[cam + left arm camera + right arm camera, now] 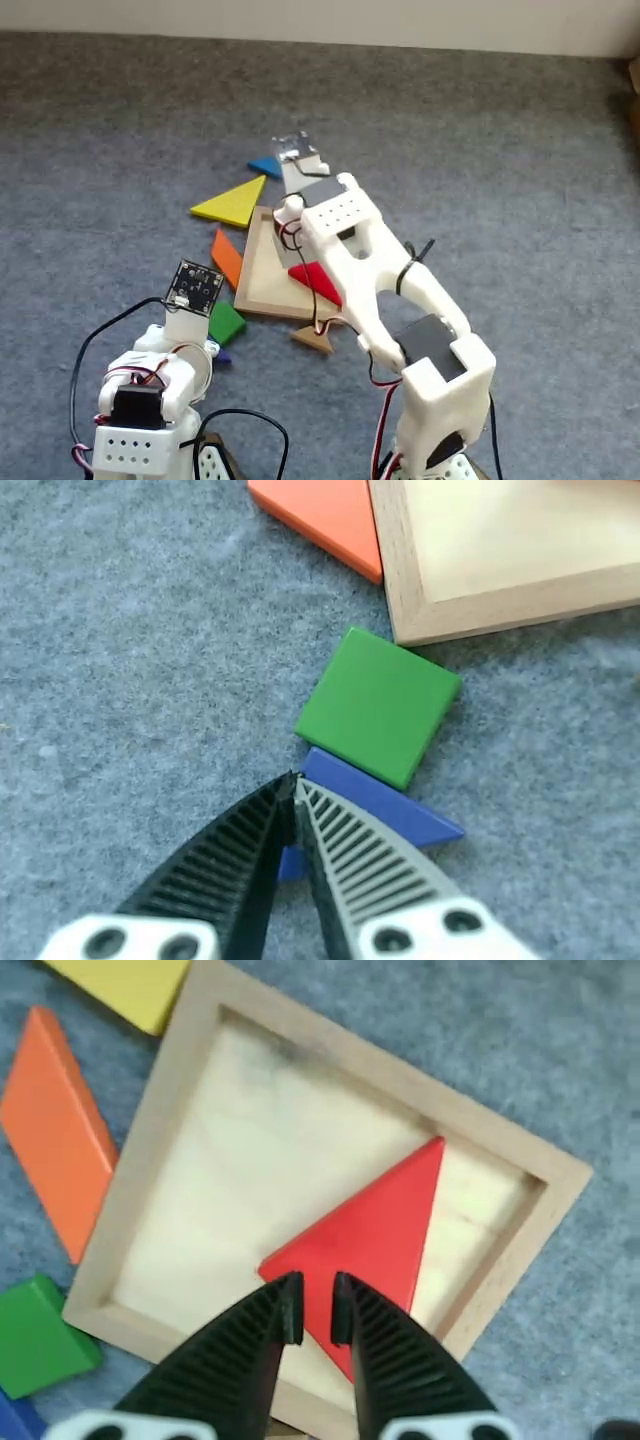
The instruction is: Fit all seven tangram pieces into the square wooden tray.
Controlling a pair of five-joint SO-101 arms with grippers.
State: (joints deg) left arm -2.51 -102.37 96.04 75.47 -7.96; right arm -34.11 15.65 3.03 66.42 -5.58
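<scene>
The red triangle (370, 1230) lies inside the tray (400, 1085), the right gripper (312, 1308) over it, fingers barely parted, holding nothing. Just off the tray's corner sit a green square (378, 705) and a blue piece (395, 805), with the left gripper (293, 788) pressed together above the blue one

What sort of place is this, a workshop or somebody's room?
Probably an ordinary indoor room, not a factory: grey carpet-like covering under everything, a pale wall behind, plus a square wooden tray and coloured tangram pieces.
</scene>
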